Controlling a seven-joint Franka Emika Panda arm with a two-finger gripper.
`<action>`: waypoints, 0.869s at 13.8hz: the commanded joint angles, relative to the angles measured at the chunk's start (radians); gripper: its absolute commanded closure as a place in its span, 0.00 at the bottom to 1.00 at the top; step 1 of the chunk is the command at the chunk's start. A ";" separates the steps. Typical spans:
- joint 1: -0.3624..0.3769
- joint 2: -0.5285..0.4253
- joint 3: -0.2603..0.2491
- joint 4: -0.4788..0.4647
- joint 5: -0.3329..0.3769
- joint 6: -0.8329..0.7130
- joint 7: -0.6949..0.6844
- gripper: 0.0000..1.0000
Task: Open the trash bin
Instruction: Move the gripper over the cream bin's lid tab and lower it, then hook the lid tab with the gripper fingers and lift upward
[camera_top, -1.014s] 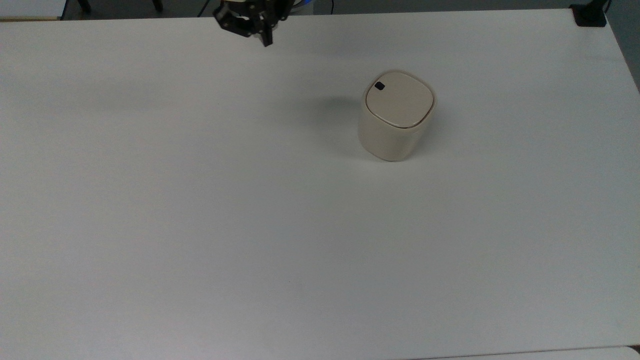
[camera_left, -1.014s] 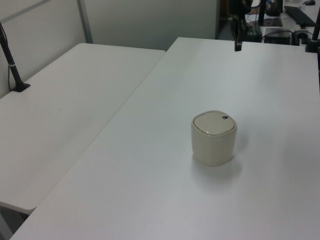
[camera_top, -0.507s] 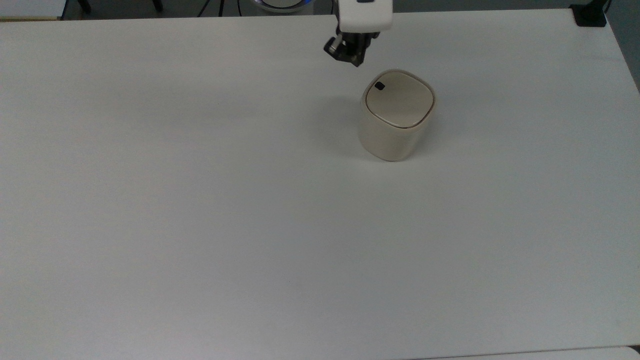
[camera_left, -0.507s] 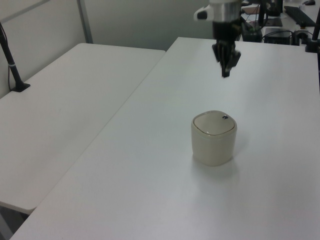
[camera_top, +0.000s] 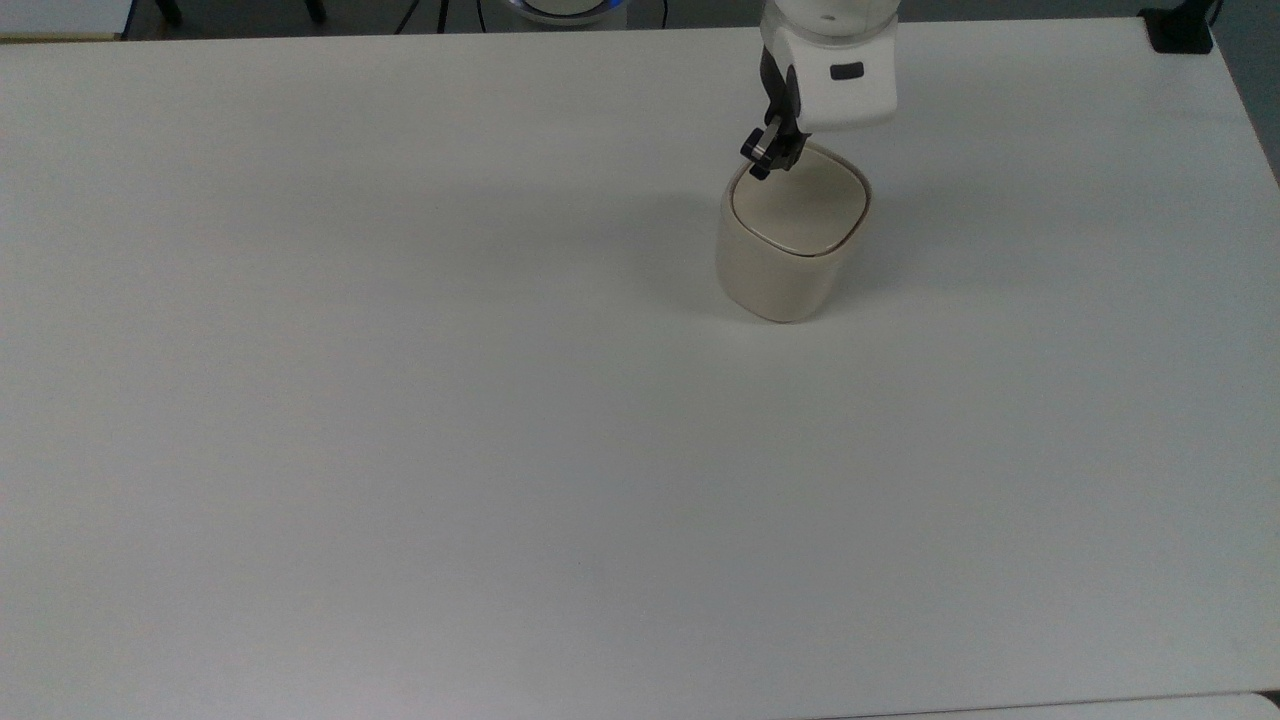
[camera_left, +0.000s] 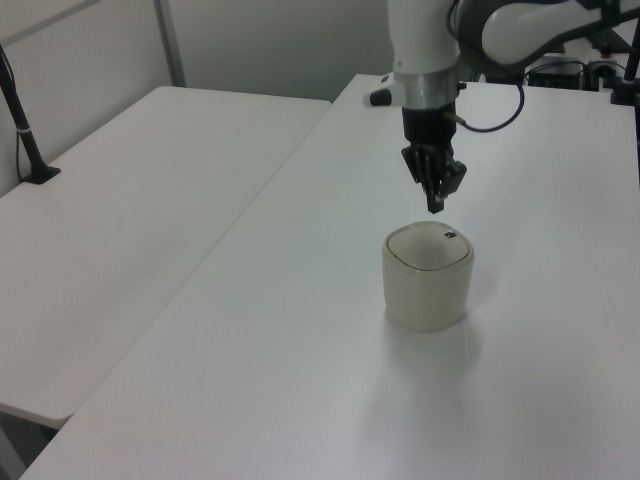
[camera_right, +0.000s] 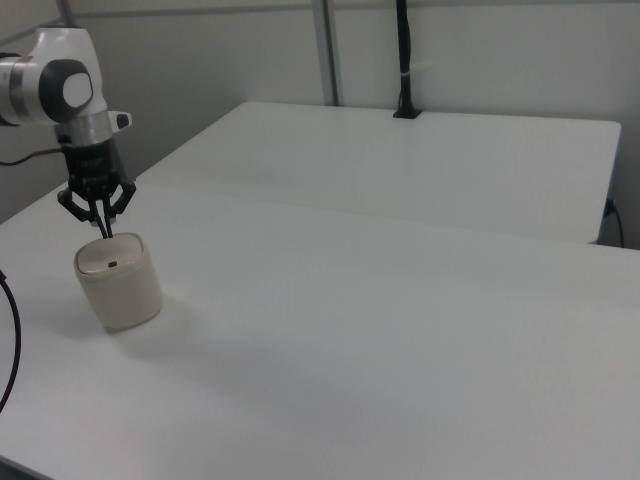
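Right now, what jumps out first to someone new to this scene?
The cream trash bin, lid closed, stands alone on the white table, toward the top view's upper right. The gripper hangs just above the lid's black button, fingers pinched together and pointing down.

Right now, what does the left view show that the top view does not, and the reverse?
Left view alone: the lid's black button, uncovered, with the end effector just above it, and a second table beside the first. Top view alone: the end effector covering the lid's corner. Both: the cream trash bin, lid down, on the white table.
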 joint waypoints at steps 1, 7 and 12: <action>0.012 0.029 -0.015 0.012 0.001 0.010 -0.003 0.92; 0.043 0.104 -0.016 0.004 -0.038 0.037 -0.005 0.92; 0.029 0.034 -0.018 0.010 -0.036 -0.011 -0.006 0.92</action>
